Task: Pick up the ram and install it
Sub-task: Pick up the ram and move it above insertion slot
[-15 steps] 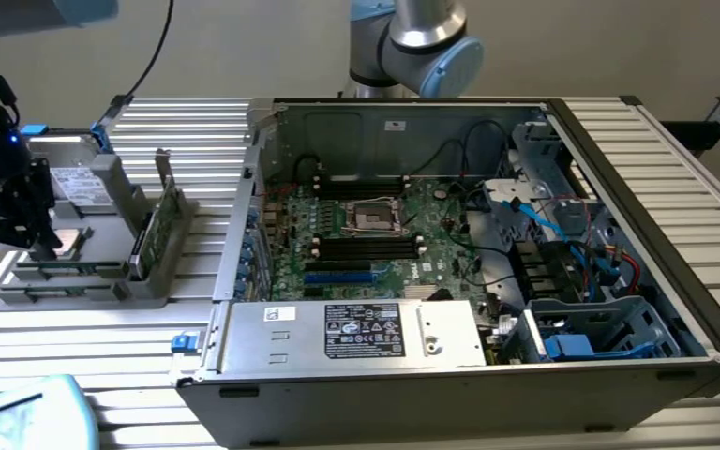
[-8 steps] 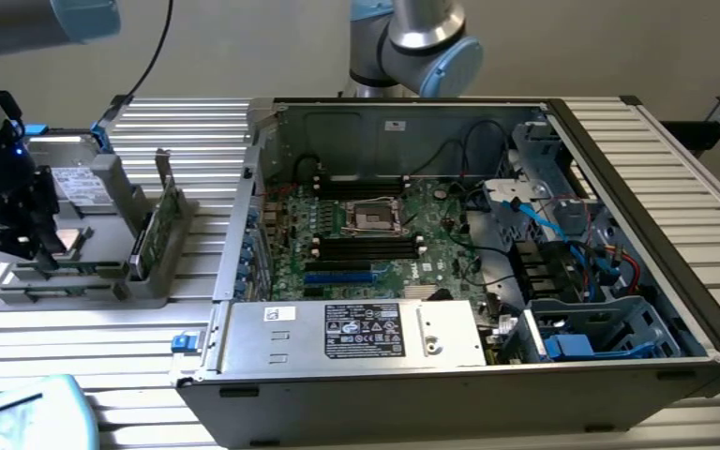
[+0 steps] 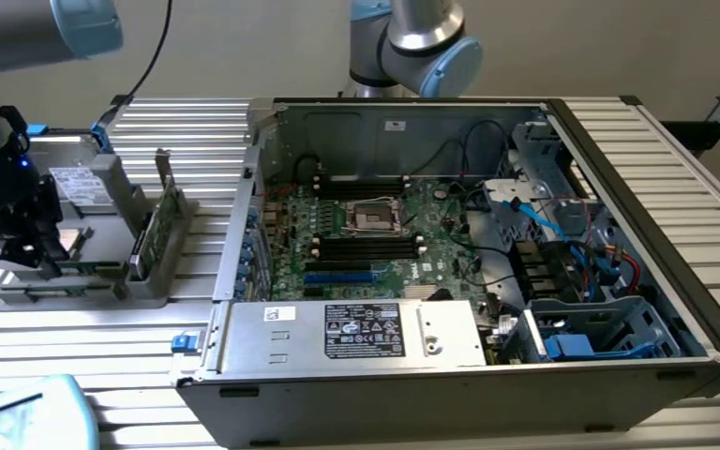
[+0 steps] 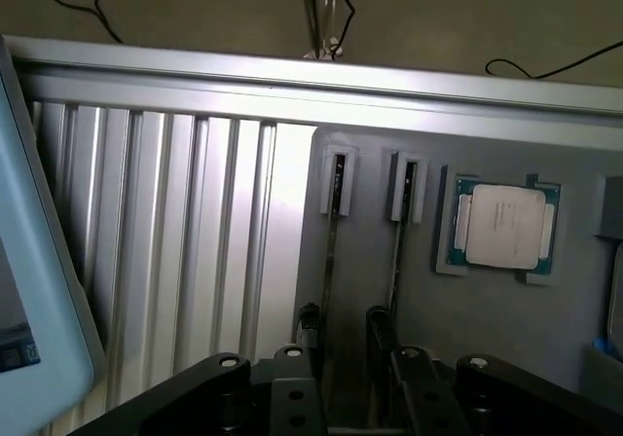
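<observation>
In the wrist view, two thin ram sticks, one (image 4: 331, 251) and the other (image 4: 397, 251), stand edge-on in slotted holders on a grey fixture (image 4: 487, 319). My gripper (image 4: 343, 327) hangs just above them, open. Its two dark fingertips (image 4: 309, 324) are apart and roughly in line with the two sticks, holding nothing. In the exterior view the gripper (image 3: 16, 248) hovers over the front left part of the grey fixture (image 3: 85, 286), left of the open computer case (image 3: 460, 244). The motherboard's black memory slots (image 3: 367, 246) lie inside the case.
A square silver processor chip (image 4: 501, 224) sits in a pocket on the fixture beside the sticks. A taller green card with a metal bracket (image 3: 160, 216) stands upright on the fixture. A second arm's base (image 3: 411, 42) rises behind the case. The ribbed aluminium table (image 3: 97, 337) surrounds everything.
</observation>
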`<control>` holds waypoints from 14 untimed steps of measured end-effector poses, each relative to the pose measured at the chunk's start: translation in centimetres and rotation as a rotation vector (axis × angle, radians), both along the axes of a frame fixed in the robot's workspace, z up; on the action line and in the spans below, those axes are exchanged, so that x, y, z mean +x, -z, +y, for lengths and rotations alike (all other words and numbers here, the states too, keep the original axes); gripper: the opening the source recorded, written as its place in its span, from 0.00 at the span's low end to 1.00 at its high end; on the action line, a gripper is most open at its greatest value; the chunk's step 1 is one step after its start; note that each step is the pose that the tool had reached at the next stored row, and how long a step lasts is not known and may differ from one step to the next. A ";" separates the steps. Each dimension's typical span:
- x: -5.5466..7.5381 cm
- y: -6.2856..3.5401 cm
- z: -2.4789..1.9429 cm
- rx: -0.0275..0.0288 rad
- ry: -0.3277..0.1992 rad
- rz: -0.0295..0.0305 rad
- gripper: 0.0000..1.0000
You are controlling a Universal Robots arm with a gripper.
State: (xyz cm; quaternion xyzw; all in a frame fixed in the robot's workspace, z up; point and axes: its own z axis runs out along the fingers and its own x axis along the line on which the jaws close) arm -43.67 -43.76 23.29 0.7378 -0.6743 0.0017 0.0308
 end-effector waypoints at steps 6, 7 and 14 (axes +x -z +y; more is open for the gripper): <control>-0.1 1.08 -0.01 -0.0002 -0.009 0.0002 0.33; -0.1 1.27 -0.01 -0.0001 -0.011 0.0001 0.33; -0.2 2.51 -0.16 -0.0004 -0.019 0.0013 0.33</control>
